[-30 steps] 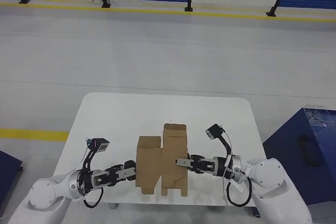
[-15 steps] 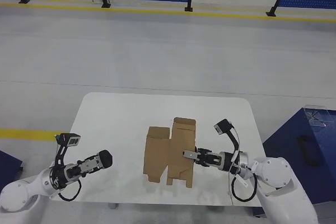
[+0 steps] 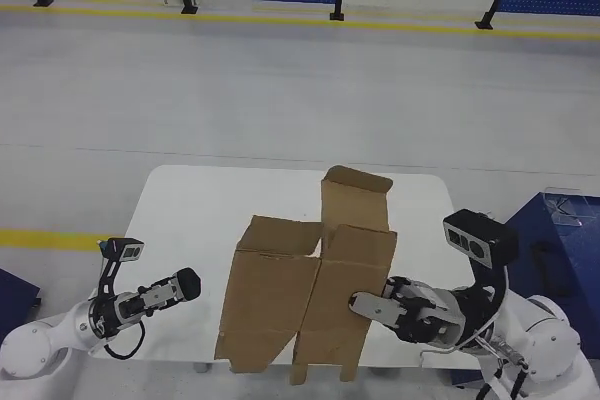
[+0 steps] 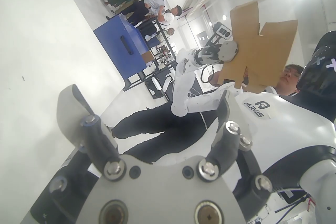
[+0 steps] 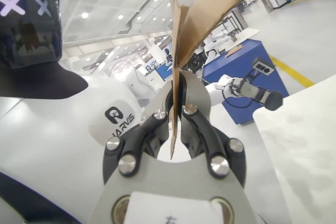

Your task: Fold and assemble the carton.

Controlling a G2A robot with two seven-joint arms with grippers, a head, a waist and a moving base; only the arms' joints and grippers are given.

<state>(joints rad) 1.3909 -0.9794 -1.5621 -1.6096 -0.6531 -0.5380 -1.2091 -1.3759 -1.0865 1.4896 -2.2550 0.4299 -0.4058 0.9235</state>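
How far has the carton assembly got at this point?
Done: the carton is up off the table. In hand: the right gripper has its jaws shut on one edge of it, while the left gripper is open and empty, apart from the carton. Left: nearly everything, since the carton looks like a flattened blank with loose flaps and no box shape is formed.

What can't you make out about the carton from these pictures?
Top view: carton hides its own underside and the table beneath.
Right wrist view: carton's flaps cut off by the picture's edge beyond the right gripper.
Left wrist view: carton small, creases unreadable.
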